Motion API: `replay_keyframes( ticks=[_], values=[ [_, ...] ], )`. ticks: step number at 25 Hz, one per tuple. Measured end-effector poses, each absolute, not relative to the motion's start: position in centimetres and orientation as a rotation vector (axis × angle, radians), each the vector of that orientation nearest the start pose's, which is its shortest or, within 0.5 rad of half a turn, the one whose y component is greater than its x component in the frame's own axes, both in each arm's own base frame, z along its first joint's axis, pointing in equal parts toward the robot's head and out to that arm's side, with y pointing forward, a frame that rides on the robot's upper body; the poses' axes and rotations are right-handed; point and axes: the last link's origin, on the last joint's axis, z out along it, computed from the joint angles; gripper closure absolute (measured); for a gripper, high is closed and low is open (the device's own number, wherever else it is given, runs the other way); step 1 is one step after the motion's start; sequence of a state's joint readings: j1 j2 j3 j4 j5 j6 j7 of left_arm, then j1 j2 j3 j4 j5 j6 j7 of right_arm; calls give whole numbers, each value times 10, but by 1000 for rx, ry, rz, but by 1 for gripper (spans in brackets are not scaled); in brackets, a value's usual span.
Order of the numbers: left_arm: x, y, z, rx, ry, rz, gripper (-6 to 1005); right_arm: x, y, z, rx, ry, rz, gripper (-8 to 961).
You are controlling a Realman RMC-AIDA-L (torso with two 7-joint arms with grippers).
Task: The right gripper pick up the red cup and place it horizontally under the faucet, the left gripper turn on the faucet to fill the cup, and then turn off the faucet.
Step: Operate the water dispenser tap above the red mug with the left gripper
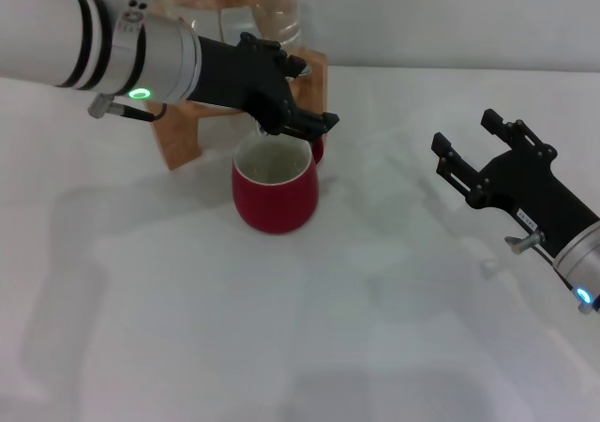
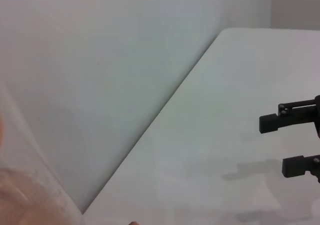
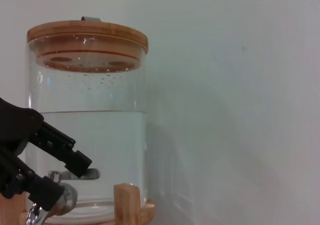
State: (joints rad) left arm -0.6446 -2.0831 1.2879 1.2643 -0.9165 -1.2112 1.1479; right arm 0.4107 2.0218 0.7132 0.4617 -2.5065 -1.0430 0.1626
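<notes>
The flat chrome faucet (image 3: 75,175) lever is being straddled by the black forked left gripper (image 3: 62,172), jaws apart, above the upright glossy red cup (image 1: 275,192) near the desk's far edge; gentle turning is being advised while the open-jawed right gripper (image 1: 478,150) is being held well apart.

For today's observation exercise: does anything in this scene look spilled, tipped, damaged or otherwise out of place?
Nothing stands out. The red cup stands upright on the white table beneath the left claw, which is at the faucet of the glass water jar. No spill shows. The right claw is open, off to the side.
</notes>
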Motion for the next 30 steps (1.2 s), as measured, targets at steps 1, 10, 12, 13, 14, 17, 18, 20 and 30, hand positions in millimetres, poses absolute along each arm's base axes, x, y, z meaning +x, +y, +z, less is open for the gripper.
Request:
replay_keyframes(
  ticks=[1, 10, 12, 13, 14, 17, 18, 20, 30],
  values=[
    [-125, 400, 3, -2684, -231, -90, 138, 259, 327, -65, -1960, 444, 846, 225],
    [-126, 401, 3, -2677, -226, -74, 137, 259, 327, -65, -1960, 444, 847, 225],
    [-126, 401, 3, -2676, -225, -74, 137, 259, 327, -65, -1960, 444, 848, 225],
    [-126, 401, 3, -2676, -224, -74, 137, 259, 327, -65, -1959, 444, 848, 225],
    [-126, 401, 3, -2676, -224, -74, 137, 259, 327, -65, -1959, 444, 848, 225],
    [-126, 401, 3, -2675, -223, -75, 137, 259, 327, -65, -1959, 444, 847, 225],
    [-126, 401, 3, -2674, -222, -75, 137, 259, 327, -65, -1959, 444, 847, 225],
    [-125, 401, 3, -2675, -220, -82, 138, 259, 327, -65, -1959, 444, 847, 225],
    [-111, 393, 9, -2661, -142, -202, 138, 260, 327, -65, -1959, 444, 844, 225]
  ],
)
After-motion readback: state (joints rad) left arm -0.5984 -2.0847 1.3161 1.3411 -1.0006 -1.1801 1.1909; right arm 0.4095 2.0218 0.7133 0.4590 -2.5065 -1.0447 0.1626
